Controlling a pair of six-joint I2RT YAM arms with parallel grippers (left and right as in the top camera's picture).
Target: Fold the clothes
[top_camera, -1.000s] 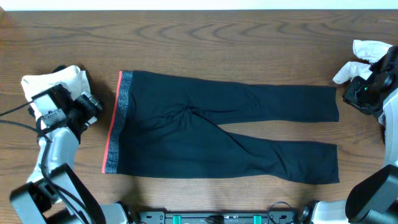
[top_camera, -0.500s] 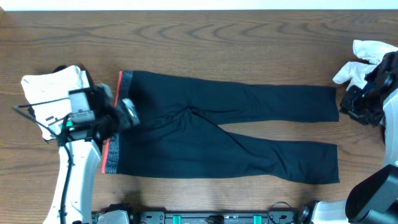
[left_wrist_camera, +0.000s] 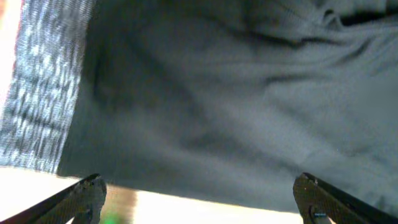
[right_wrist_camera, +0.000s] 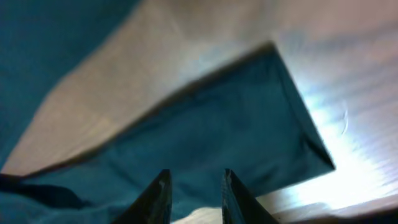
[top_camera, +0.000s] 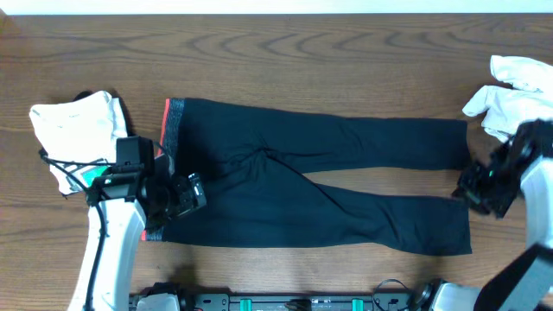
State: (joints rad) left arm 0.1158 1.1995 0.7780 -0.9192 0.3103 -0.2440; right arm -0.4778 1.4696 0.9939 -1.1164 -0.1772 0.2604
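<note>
The clothes, long black trousers [top_camera: 311, 186], lie flat on the table with the grey-and-red waistband [top_camera: 164, 164] at the left and both legs stretched to the right. My left gripper [top_camera: 192, 192] hovers over the lower part of the waistband, jaws wide open. In the left wrist view the gripper [left_wrist_camera: 199, 194] spans black fabric [left_wrist_camera: 217, 93], with the grey waistband [left_wrist_camera: 43, 93] at the left. My right gripper [top_camera: 468, 192] is at the cuff of the lower leg. The right wrist view shows it [right_wrist_camera: 194, 186] narrowly open above the cuff [right_wrist_camera: 249, 124], with nothing between the fingers.
A folded white garment [top_camera: 73, 130] lies left of the waistband, close to my left arm. Another crumpled white cloth [top_camera: 514, 86] sits at the far right near the upper leg's cuff. The wooden table [top_camera: 302, 52] shows behind the trousers.
My left arm swung from the left edge in over the waistband and its jaws opened wide. My right arm came down from the white cloth to the lower leg's cuff, jaws narrowing slightly.
</note>
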